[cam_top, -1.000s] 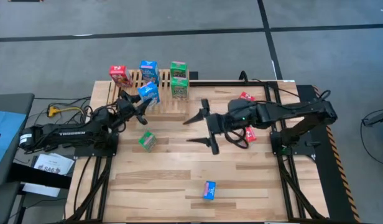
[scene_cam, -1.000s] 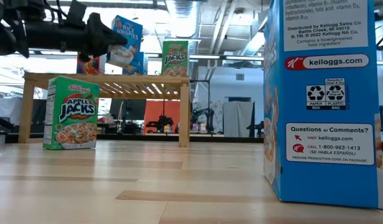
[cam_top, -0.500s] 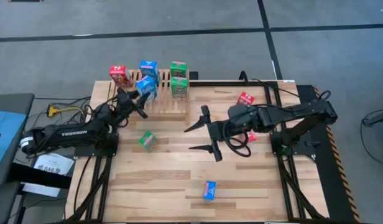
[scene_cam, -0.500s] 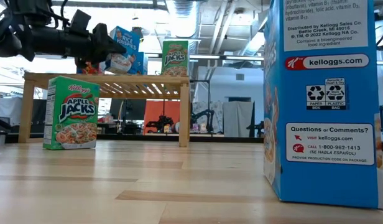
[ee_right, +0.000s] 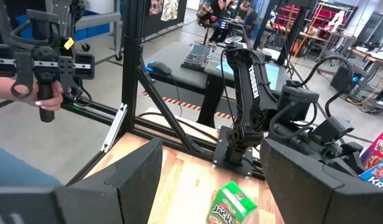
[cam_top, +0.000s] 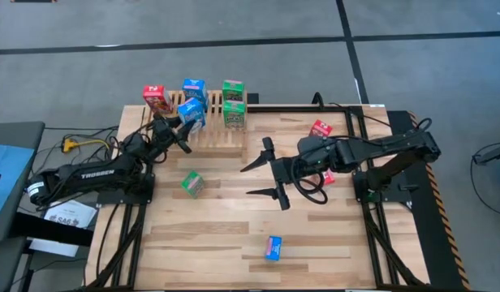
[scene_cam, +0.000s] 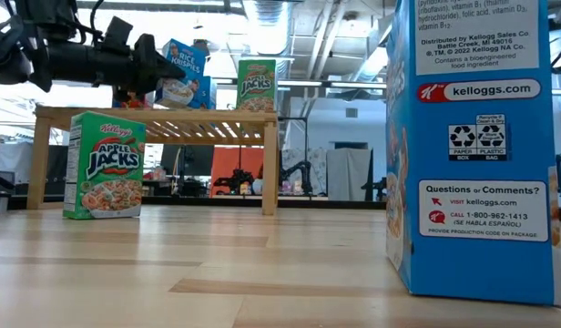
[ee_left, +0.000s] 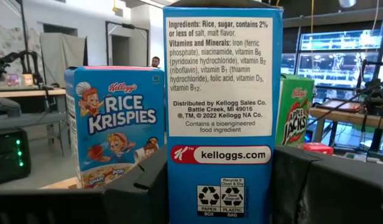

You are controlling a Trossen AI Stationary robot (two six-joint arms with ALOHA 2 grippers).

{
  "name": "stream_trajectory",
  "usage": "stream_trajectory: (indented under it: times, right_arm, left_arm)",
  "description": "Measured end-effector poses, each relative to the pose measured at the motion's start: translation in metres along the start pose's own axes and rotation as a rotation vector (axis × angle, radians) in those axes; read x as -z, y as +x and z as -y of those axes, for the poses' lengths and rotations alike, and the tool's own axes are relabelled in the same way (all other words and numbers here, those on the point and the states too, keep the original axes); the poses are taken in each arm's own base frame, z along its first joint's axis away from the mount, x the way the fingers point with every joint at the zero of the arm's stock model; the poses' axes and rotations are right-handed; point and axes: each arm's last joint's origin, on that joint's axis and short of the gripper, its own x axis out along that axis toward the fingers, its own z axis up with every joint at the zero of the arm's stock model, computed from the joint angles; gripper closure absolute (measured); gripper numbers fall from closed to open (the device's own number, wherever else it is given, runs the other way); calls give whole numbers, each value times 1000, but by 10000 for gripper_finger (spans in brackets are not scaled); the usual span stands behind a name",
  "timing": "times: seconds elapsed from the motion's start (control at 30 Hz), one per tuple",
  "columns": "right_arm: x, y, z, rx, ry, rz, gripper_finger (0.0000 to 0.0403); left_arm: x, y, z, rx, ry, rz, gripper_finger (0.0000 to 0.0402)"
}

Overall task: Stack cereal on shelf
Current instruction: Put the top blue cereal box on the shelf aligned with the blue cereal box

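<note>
The wooden shelf [cam_top: 208, 123] stands at the table's far left. On it stand a red cereal box [cam_top: 157, 99], a blue one [cam_top: 194, 90] and two green ones [cam_top: 233, 89] [cam_top: 234, 113]. My left gripper [cam_top: 179, 130] is shut on another blue box [cam_top: 191, 116] just above the slats. That box shows tilted in the low view [scene_cam: 178, 77]. A green box [cam_top: 191, 183] and a blue box [cam_top: 273, 247] stand on the table. My right gripper [cam_top: 247, 181] hangs open over the table's middle with nothing between its fingers. My left gripper pinches the blue box's lower part [ee_left: 222, 193] between its two fingers, one on each broad face. The narrow printed side faces the wrist. The fingers [ee_left: 138, 190] come roughly level from the table's left. The box is lifted clear above the shelf, tilted.
Two red boxes [cam_top: 321, 127] [cam_top: 327, 176] lie by the right arm. The blue box on the table fills the right of the low view [scene_cam: 476, 146]. Bare planks lie between the shelf and the near edge. A person's hand [ee_right: 48, 99] shows in the room beyond.
My left gripper has swung toward the table's far edge and the shelf with the blue box. The box now hangs lower and more tilted, close to the blue box standing on the shelf.
</note>
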Motion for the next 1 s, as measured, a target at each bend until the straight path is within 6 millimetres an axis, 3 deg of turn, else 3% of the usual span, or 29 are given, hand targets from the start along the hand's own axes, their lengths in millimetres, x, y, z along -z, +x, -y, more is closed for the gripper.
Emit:
stream_trajectory:
  times: [0.73, 1.0]
  right_arm:
    - [1, 0, 0, -2, 0, -6, 107]
    - [2, 0, 0, -4, 0, -15, 107]
  left_arm:
    - [13, 6, 1, -7, 23, -70, 231]
    - [14, 6, 1, -5, 36, -81, 188]
